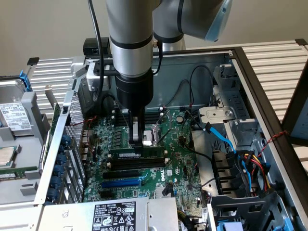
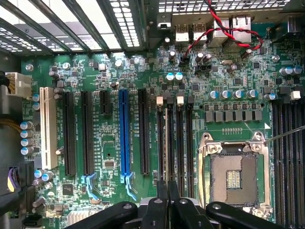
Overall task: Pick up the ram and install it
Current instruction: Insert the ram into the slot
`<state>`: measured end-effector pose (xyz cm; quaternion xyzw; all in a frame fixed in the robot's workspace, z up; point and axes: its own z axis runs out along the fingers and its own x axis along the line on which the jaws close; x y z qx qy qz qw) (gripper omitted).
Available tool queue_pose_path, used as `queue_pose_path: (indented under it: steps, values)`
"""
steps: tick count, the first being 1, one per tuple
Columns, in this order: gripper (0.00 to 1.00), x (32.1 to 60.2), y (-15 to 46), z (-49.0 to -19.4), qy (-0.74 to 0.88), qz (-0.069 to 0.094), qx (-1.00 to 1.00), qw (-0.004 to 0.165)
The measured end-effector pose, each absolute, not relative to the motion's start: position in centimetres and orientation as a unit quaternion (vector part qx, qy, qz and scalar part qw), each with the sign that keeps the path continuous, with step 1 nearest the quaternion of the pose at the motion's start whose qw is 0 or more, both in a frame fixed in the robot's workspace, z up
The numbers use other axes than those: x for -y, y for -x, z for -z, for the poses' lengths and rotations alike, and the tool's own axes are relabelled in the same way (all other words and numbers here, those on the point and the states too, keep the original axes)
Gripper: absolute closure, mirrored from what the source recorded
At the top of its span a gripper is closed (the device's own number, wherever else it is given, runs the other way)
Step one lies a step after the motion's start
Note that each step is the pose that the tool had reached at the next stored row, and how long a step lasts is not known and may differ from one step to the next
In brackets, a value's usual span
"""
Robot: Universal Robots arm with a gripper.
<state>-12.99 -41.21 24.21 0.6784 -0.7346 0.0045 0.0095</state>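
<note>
Fingers [image 2: 161, 210] near-closed, pinching top edge of ram [image 1: 147, 153]; ram upright between CPU socket [image 2: 233, 174] and empty black slots [image 1: 134, 163].

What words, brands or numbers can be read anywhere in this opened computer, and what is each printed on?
"DELL": so it seems to read, in white letters on the green motherboard.
Power supply label: print and marks too small to read.
Hard drive label: too small to read.
White strip on the ram: too small to read.
White slot markings in the wrist view: blurred, unreadable.
</note>
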Motion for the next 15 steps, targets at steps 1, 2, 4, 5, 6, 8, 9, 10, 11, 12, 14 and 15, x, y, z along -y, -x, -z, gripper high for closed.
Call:
queue_pose_path:
  steps: [1,2,4,5,6,8,9,10,11,12,14,15]
  values:
    - [0.88,41.21,12.99,-24.2,-0.678,-0.004,0.735,0.01]
    - [0.88,41.29,12.98,-24.18,-0.679,-0.004,0.734,0.009]
    - [0.88,41.52,12.99,-24.13,-0.679,-0.004,0.734,0.009]
    - [0.88,41.56,12.99,-24.13,-0.679,-0.004,0.734,0.009]
    - [0.88,41.56,12.99,-24.13,-0.679,-0.004,0.734,0.009]
    - [0.88,41.57,12.99,-24.12,-0.679,-0.004,0.734,0.009]
    - [0.88,41.6,12.99,-24.1,-0.679,-0.004,0.734,0.009]
    - [0.88,41.64,12.99,-24.04,-0.679,-0.004,0.734,0.009]
    - [0.88,41.67,12.99,-23.94,-0.679,-0.004,0.734,0.009]
    - [0.88,41.67,12.99,-23.9,-0.679,-0.004,0.734,0.009]
    - [0.88,41.67,12.99,-23.91,-0.679,-0.004,0.734,0.009]
    - [0.88,41.67,12.99,-23.9,-0.679,-0.004,0.734,0.009]
